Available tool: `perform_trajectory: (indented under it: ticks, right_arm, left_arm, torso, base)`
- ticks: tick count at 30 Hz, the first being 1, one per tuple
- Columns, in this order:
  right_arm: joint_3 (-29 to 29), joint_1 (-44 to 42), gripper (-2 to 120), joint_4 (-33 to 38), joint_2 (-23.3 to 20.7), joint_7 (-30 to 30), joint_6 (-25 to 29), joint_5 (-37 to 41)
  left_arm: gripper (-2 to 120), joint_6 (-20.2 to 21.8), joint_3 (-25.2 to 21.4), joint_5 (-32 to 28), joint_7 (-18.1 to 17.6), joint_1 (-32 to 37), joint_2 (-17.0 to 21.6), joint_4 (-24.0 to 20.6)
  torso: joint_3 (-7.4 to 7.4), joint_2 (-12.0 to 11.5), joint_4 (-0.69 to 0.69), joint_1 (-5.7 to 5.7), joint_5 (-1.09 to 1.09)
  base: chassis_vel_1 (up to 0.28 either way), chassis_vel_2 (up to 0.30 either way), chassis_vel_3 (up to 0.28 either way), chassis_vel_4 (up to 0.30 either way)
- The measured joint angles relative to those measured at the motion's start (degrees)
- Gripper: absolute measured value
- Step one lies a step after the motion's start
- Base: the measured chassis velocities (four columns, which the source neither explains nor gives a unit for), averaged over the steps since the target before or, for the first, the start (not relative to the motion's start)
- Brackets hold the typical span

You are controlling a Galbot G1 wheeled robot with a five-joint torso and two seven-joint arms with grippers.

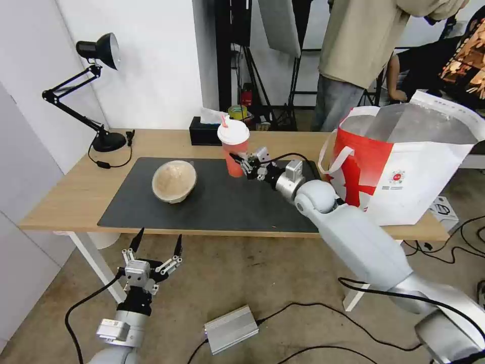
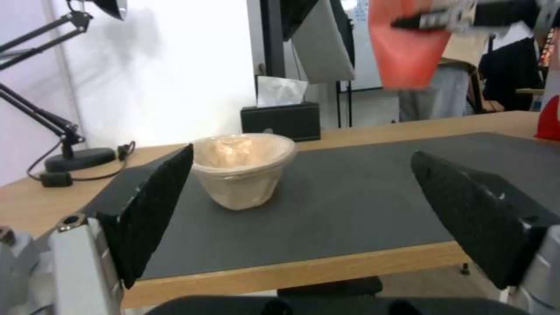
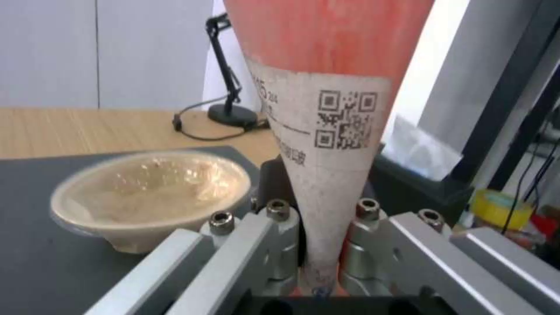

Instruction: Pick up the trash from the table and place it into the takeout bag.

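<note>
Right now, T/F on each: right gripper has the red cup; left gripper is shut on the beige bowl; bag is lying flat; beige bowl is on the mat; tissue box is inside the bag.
1. The right gripper is shut on the red cup: true.
2. The left gripper grips the beige bowl: false; it is open, low before the table edge.
3. The takeout bag lies flat: false; it stands open.
4. The beige bowl sits on the grey mat: true.
5. The tissue box is in the bag: false; it stands on the table.
</note>
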Motion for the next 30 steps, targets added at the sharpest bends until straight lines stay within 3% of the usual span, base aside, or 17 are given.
perform_trajectory:
  ticks: [11, 19, 30]
  right_arm:
    - [-0.26, 2.62, 5, 9.61, -8.94, 1.64, -2.25, 5.45]
    - [1.12, 2.83, 5, 12.81, -12.22, 2.01, -2.55, 7.28]
    - [6.61, 3.28, 4, 17.39, -19.57, 2.18, -2.68, 10.97]
  left_arm:
    - [100, 0.36, 0.86, 0.60, 0.11, -0.97, -0.01, 0.66]
    - [100, 0.38, 0.85, 0.70, 0.11, -1.11, -0.03, 1.17]
    - [100, 0.07, 0.63, 0.75, 0.94, -1.18, 0.07, 1.74]
  torso:
    - [0.00, 0.00, 0.01, 0.00, 0.01]
    - [0.00, 0.00, 0.00, 0.00, 0.02]
    - [0.00, -0.01, -0.01, 0.00, 0.01]
  base:
    - [0.000, 0.000, 0.000, 0.000]
    - [0.000, 0.000, 0.000, 0.000]
    - [0.000, 0.000, 0.000, 0.000]
